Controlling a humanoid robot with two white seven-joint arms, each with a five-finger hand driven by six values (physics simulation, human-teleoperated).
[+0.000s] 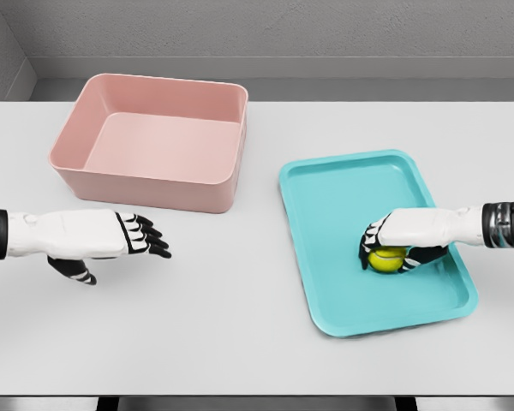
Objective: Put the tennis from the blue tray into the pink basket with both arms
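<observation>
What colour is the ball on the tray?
Yellow-green. The ball shows best in the head view, under the right robot hand.

Bare tabletop point(240, 317) runs along the near edge and down the middle strip between basket point(154, 141) and tray point(373, 240). Basket walls rise toward the far-left corner, top open. Left robot hand point(124, 240) hangs just in front of the basket. Tray rim is low, near the right edge.
</observation>
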